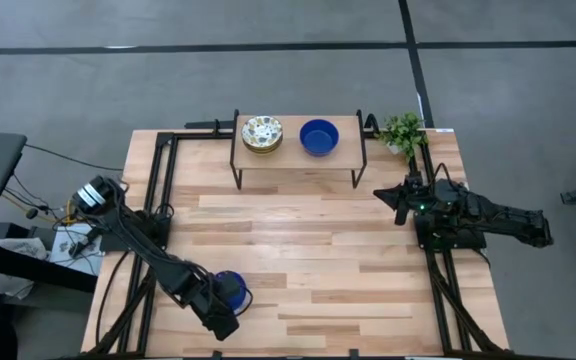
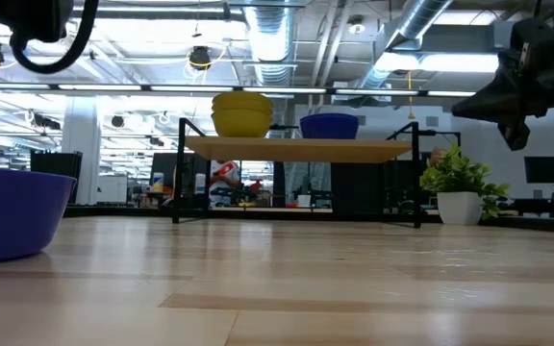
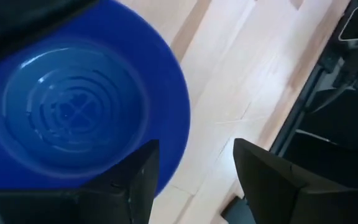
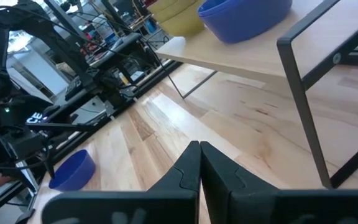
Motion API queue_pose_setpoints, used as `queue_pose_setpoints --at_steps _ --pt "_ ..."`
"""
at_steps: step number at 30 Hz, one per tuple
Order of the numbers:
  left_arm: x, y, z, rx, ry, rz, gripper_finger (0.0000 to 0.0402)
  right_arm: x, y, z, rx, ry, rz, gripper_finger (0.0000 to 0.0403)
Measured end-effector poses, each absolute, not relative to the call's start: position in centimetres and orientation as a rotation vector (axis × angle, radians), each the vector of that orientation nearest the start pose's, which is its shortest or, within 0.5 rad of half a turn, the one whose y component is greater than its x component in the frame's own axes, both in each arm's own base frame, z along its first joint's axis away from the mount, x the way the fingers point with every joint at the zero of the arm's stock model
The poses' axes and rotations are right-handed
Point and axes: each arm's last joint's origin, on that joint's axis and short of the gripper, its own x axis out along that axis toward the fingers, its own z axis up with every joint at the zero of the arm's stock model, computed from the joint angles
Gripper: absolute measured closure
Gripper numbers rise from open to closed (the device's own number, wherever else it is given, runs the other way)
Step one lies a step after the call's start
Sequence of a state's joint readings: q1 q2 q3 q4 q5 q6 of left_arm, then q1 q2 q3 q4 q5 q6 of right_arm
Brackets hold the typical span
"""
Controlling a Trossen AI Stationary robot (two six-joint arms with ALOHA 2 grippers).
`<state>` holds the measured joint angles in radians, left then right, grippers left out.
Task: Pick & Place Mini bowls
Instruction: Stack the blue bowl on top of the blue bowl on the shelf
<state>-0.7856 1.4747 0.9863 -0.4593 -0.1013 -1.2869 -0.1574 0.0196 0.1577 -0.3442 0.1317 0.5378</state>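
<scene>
Near the table's front-left corner, left gripper (image 1: 230, 312) jaws apart beside blue bowl (image 1: 232, 289): straddle the rim squarely before closing; right gripper (image 1: 400, 204) waits, jaws together.

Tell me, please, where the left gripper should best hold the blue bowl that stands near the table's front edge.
Grip the blue bowl by its thin rim, coming from above: it sits upright and open. The left gripper is open beside the rim, so one finger could probably go inside the wall and the other outside.

You have one mini bowl (image 1: 231, 288) on the table (image 1: 308, 250) near its front left. Two more bowl spots sit side by side on the shelf (image 1: 298, 158) at the back: a stack (image 1: 262, 133) left, a single bowl (image 1: 319, 137) right.
</scene>
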Motion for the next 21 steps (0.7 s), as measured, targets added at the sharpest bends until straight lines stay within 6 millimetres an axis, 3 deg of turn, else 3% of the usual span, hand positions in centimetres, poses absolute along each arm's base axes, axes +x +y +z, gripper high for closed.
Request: queue_pose_setpoints --at_steps 11,21 --pt "21.6 -21.3 20.7 -0.715 1.159 0.045 0.0198 8.3 -1.7 18.2 0.520 0.123 -0.342 0.0403" --pt "21.7 -21.4 20.6 -0.718 1.154 0.040 0.0198 8.3 -1.7 18.2 0.520 0.123 -0.342 0.0403"
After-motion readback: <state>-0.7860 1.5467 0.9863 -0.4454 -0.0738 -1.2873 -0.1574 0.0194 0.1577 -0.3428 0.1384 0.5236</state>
